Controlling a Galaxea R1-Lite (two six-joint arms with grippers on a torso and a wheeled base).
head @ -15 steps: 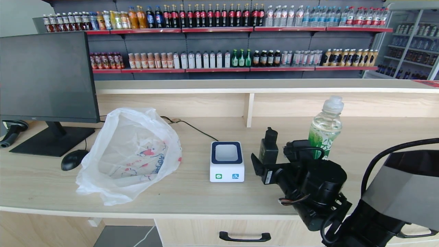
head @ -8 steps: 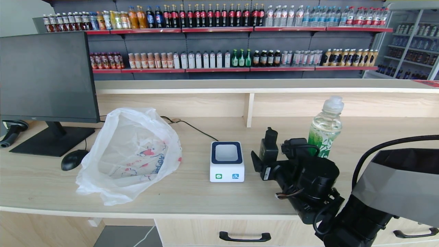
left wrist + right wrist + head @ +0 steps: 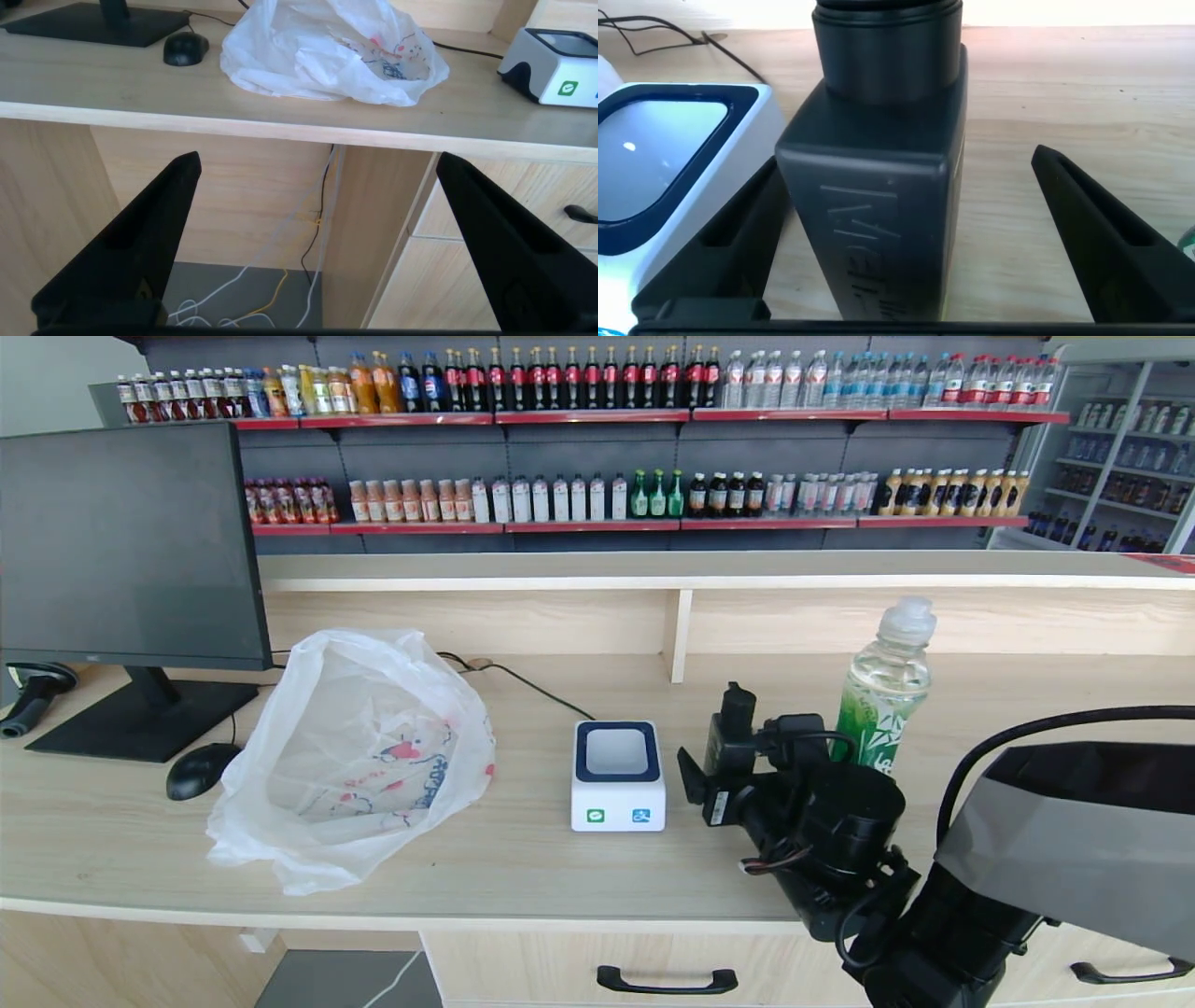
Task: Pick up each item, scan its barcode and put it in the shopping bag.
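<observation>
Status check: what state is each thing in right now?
Shopping bag: slumped, crumpled.
Dark bottle: upright, capped, ungripped.
Green-label bottle: upright, capped.
Monitor: screen dark.
Right tool: open around dark bottle.
Left tool: open, empty.

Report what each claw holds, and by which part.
Nothing is held. The right claw is open around the body of the black square bottle, one finger clear of it; the left claw is open and empty.
</observation>
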